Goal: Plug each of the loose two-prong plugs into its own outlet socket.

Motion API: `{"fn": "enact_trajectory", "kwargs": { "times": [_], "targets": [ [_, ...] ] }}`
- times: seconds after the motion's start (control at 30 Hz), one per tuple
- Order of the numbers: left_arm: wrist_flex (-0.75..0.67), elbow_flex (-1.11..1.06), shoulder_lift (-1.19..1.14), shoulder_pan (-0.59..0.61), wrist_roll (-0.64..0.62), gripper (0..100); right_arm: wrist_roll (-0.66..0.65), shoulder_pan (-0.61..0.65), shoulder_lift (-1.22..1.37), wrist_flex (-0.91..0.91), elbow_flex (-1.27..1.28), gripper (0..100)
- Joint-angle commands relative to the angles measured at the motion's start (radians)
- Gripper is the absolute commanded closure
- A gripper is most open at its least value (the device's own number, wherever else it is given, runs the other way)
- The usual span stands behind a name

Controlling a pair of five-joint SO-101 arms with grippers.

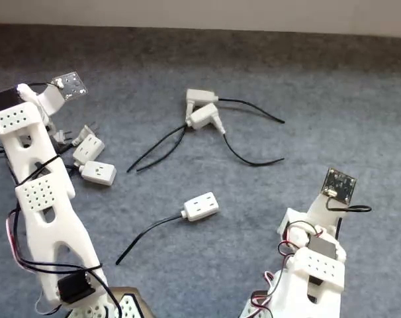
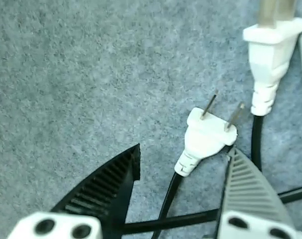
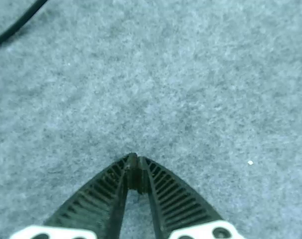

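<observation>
A loose white two-prong plug [image 2: 208, 134] on a black cord lies on the grey carpet, prongs pointing away from my left gripper [image 2: 185, 151]. That gripper is open, its black and grey fingers either side of the plug's cord end, touching nothing. A second white plug [image 2: 270, 47] lies just beyond it. In the high view the left arm [image 1: 35, 185] stands just left of two white outlet sockets [image 1: 88, 149] [image 1: 98, 173]. A third socket [image 1: 200, 206] lies mid-table. My right gripper [image 3: 136, 172] is shut on nothing, low over bare carpet.
Two more white plug or socket pieces [image 1: 202, 109] with black cords [image 1: 253, 159] lie together at the back of the table. A black cord [image 3: 14, 25] crosses a corner of the right wrist view. The right arm [image 1: 313, 265] stands at the front right.
</observation>
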State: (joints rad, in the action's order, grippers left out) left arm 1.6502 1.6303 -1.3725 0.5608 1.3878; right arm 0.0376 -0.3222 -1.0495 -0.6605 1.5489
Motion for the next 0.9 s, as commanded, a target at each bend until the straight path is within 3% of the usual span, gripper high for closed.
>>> {"fn": "enact_trajectory", "kwargs": {
  "times": [0.0,0.2,0.43,0.7,0.87],
  "targets": [
    [-0.017,0.024,-0.018,-0.001,0.155,73,0.005,0.012,-0.012,0.021,-0.018,98.8],
    [0.003,0.027,-0.038,-0.01,0.153,75,0.005,0.012,-0.012,0.021,-0.018,98.8],
    [0.08,0.028,-0.031,-0.031,0.155,100,0.005,0.012,-0.012,0.021,-0.018,98.8],
    [0.083,0.03,0.022,-0.028,0.144,99,0.005,0.012,-0.012,0.021,-0.019,98.8],
    [0.083,0.03,0.193,-0.053,-0.028,99,0.005,0.012,-0.012,0.021,-0.019,98.8]
  ]
}}
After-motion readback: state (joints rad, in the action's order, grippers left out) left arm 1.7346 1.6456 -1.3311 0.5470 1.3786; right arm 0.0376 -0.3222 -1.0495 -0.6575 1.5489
